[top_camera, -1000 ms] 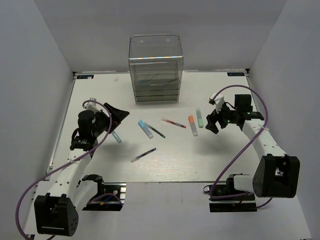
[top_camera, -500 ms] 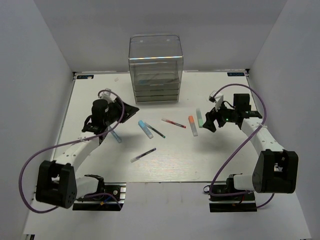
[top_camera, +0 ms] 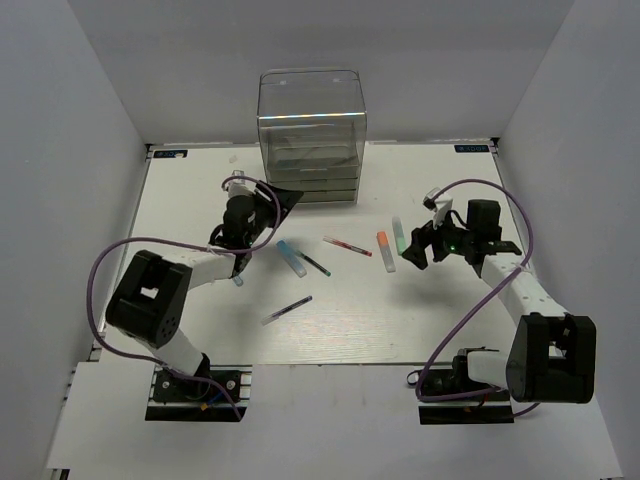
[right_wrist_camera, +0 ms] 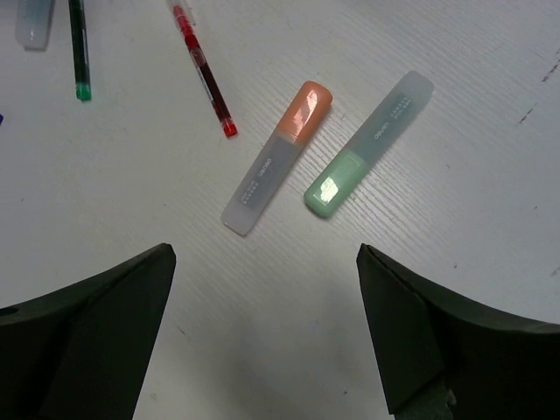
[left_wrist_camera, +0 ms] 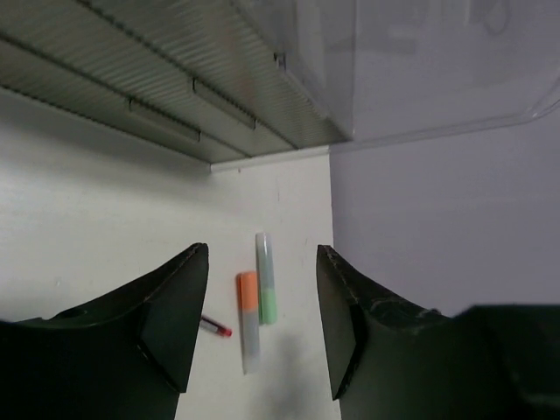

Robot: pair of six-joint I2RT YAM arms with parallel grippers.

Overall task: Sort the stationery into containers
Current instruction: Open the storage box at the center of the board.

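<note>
A white table [top_camera: 200, 330] sits inside plain white walls, with the clear drawer box [top_camera: 311, 135] at its far edge, centred. From above, its stacked drawers show only as dark bands through the plastic. Their contents are too faint to make out. The left wrist camera catches the ribbed fronts of the drawers [left_wrist_camera: 175, 96] and part of the clear cover, cut off by the top of the frame.

The left gripper [top_camera: 283, 200] hovers close to the box's lower left corner. Its jaws are parted, with the orange-capped and green-capped markers showing between its fingers [left_wrist_camera: 175, 324]. The left arm covers part of a blue-capped marker [top_camera: 236, 277], so only its near end shows.

The rest of the stationery lies loose on the table, in front of the box. Another blue-capped marker [top_camera: 291, 258] lies just beside a dark pen [top_camera: 311, 261]. A red pen [top_camera: 347, 246] lies right of them, and a grey pen [top_camera: 287, 310] lies nearer the arm bases.

Farther right, the orange-capped marker [top_camera: 384, 251] and green-capped marker [top_camera: 399, 236] lie side by side, close but not touching.

The right gripper [top_camera: 413, 247] hangs above and just to the right of this pair. Its jaws are spread wide and grip nothing. In the right wrist view both markers lie whole beyond its fingers [right_wrist_camera: 87, 324]. The red pen's [right_wrist_camera: 204, 74] upper end is cut off by the frame. So is the dark pen's [right_wrist_camera: 80, 48], and only its green tip is plain to see. Purple cables [top_camera: 110, 270] loop from both arms.
</note>
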